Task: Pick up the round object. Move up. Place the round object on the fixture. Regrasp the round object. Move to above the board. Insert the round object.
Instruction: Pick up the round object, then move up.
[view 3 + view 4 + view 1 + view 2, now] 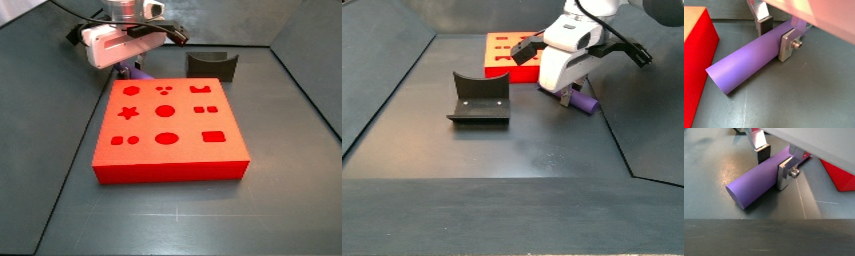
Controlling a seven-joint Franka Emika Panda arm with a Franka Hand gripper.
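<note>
In both wrist views the round object (747,62) fills the near field: a smooth, uniformly purple cylinder lying on its side on the dark grey floor, its flat circular end toward the camera. The surface shows a soft sheen and no texture, so it will probably be slippery under the pads, and because it is round it can roll if released or nudged. It looks stiff and solid, likely a light plastic or printed piece, not fragile.

The gripper (776,34) straddles the cylinder partway along its length, away from the near end. One silver finger (787,45) presses flat against the cylinder's side, and the other finger (763,152) stands on the opposite side. The jaws are narrowed to the width of the peg and appear to clamp it, though contact on the far side is partly hidden. A hold across the diameter, as here, suits the curved body; a grip nearer the middle would limit tilting.

Just beside the peg lies the board (699,60), bright red. In a side view the fixture (478,98) stands well apart from the gripper, its notch empty.
</note>
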